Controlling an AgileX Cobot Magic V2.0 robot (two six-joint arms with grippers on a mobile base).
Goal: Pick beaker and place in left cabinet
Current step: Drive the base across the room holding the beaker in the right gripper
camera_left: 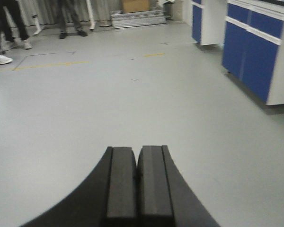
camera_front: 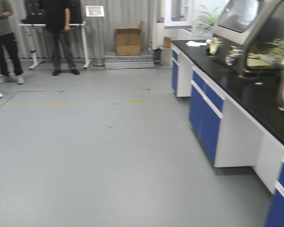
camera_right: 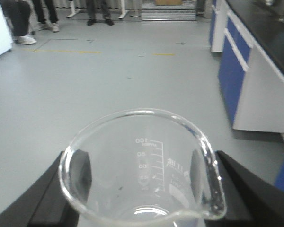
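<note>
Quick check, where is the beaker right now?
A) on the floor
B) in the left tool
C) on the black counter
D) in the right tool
D: the right wrist view shows the beaker gripped in the right tool, while the left tool is shut and empty.

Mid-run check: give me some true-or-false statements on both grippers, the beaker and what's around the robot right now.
1. The right gripper holds the beaker between its fingers. True.
2. The left gripper is wide open. False: its fingers are pressed together with nothing between them.
3. The beaker is half full of a coloured liquid. False: the glass looks clear, with no liquid visible.
4. A black-topped lab bench with blue doors runs along the right side of the front view. True.
5. An open cardboard box stands by the far wall. True.
</note>
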